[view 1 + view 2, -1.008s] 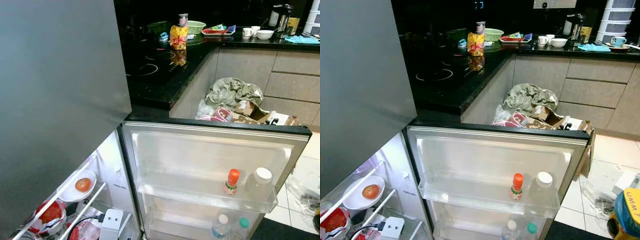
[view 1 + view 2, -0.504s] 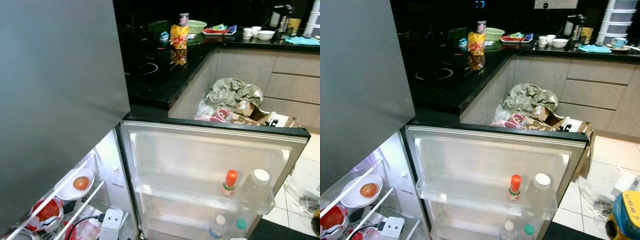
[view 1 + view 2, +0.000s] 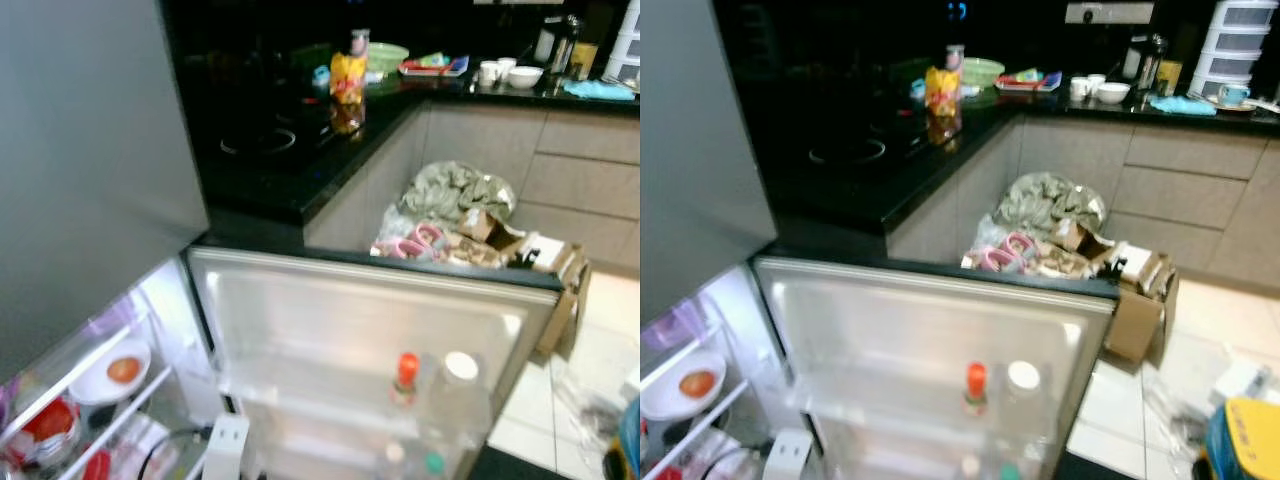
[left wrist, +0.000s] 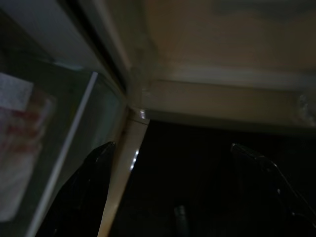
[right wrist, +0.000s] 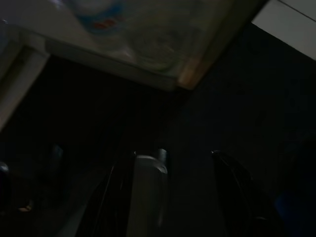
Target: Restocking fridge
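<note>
L gripper (image 4: 177,197): seen from wrist cam, fingers spread apart w/ nothing between; low by a pale fridge edge, glass shelf beside it. Dark shot.
R gripper (image 5: 175,197): wrist cam v. dark; two fingers apart w/ a pale upright item (image 5: 145,192) showing in the gap. Can't tell if gripped or what it is.
Yellow/blue item (image 3: 1245,440): lower right corner of head view, partly cut off; blurry, can't ID.
Fridge door (image 3: 370,320): open, lower centre of frame, white inner liner facing the camera.
Door shelf: orange-cap bottle (image 3: 406,372) & white-cap bottle (image 3: 458,372) side by side, upright, right of centre. Lower rack: two more caps (image 3: 410,460), blurred.
Fridge interior (image 3: 175,310): lower left, lit. White bowl (image 3: 110,372) on a glass shelf, w/ a tomato (image 3: 123,370) in it. Red items (image 3: 45,425) below, near the corner. White plug block (image 3: 228,445) w/ black cable at bottom edge.
Upper fridge door (image 3: 90,160): grey panel, shut, left side of frame.
Floor: cardboard box (image 3: 1137,300) just right of door's top edge; bags & rubbish pile (image 3: 455,200) behind door.
Counter (image 3: 290,170): black, upper centre, hob rings (image 3: 258,142) on it.
Far counter: yellow packet (image 3: 347,78), green bowl (image 3: 385,55), cups & white bowl (image 3: 510,72), kettle (image 3: 562,40), upper right.
</note>
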Robot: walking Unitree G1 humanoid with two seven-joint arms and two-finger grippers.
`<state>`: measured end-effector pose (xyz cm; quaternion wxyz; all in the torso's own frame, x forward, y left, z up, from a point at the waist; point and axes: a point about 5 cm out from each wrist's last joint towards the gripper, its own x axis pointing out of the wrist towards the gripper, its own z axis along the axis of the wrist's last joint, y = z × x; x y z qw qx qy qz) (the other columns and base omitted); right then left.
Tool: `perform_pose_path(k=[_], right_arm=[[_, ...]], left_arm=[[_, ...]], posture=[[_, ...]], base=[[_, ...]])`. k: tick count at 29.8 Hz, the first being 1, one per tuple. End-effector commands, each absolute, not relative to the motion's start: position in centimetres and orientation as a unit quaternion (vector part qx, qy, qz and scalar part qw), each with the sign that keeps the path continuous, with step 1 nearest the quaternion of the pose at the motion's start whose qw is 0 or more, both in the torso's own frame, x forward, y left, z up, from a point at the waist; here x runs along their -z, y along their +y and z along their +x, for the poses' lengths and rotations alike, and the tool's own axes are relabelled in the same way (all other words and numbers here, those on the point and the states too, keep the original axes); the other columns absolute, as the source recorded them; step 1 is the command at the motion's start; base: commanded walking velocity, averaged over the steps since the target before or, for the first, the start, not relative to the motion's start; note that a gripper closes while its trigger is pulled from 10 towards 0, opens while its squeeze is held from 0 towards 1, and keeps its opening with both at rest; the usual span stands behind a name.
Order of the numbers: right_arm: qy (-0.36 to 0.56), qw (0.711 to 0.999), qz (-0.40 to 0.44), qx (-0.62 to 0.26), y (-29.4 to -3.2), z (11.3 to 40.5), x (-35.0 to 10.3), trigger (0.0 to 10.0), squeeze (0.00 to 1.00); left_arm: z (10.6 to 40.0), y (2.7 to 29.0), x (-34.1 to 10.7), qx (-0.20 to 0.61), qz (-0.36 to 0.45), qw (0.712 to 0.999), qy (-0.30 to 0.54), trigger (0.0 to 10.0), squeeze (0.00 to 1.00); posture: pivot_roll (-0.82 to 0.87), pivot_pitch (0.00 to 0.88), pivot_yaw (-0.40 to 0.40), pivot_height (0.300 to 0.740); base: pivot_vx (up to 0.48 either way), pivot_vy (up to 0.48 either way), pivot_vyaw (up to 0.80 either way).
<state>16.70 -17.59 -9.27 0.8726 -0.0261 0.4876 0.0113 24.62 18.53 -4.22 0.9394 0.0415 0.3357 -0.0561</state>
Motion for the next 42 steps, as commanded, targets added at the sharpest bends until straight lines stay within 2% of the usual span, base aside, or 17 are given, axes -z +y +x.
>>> perform_pose_path(k=[1, 18, 27, 36, 42], right_arm=[[0.485, 0.874, -0.029, -0.015, -17.3, 16.5, 9.4, 10.0, 0.00], [0.486, 0.873, -0.032, -0.030, -17.1, 16.5, 9.4, 10.0, 0.00], [0.480, 0.876, -0.039, -0.030, -19.1, 17.2, 8.8, 10.0, 0.00], [0.481, 0.876, -0.025, -0.024, -20.0, 17.1, 8.7, 10.0, 0.00], [0.479, 0.877, -0.022, -0.026, -19.9, 17.1, 8.7, 10.0, 0.00]], left_arm=[[24.0, 18.7, 4.7, 0.054, 0.041, 0.935, 0.347, 10.0, 0.00], [24.0, 19.0, 4.6, 0.047, 0.037, 0.937, 0.345, 10.0, 0.00], [24.0, 19.2, 4.6, 0.043, 0.037, 0.938, 0.342, 10.0, 0.00], [24.1, 20.5, 4.1, -0.019, 0.041, 0.949, 0.312, 10.0, 0.00], [23.8, 20.7, 4.4, -0.014, 0.036, 0.945, 0.324, 10.0, 0.00]], posture=[[-0.13, 0.091, 0.041, 0.740], [-0.13, 0.081, 0.024, 0.740], [-0.13, 0.080, 0.021, 0.740], [-0.13, 0.077, 0.022, 0.740], [-0.13, 0.080, 0.022, 0.740]], base=[[0.000, -0.480, 0.80], [0.000, -0.480, 0.80], [0.000, -0.411, 0.75], [0.000, 0.000, 0.00], [0.000, 0.000, 0.00]])
